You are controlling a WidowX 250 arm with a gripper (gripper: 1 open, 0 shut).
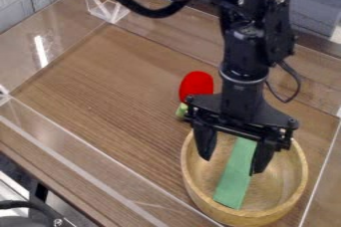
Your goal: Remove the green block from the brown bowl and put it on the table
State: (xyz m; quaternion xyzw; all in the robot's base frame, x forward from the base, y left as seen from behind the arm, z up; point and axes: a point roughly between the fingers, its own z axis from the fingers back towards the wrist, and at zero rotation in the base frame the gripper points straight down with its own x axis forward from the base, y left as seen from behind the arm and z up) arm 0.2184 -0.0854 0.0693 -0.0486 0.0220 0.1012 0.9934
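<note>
Over brown bowl, fingers spread, downward.

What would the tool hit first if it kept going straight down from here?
Most likely the green block lying in the brown bowl; the open tool hangs over it, though depth is uncertain from this view.

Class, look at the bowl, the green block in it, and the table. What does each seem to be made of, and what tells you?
Brown bowl: pale matte wood, apparently, thick rim. Green block: plain, matte, uniform colour; painted wood or plastic, unclear. Table: wood-grain surface with dark streaks, possibly laminate.
</note>
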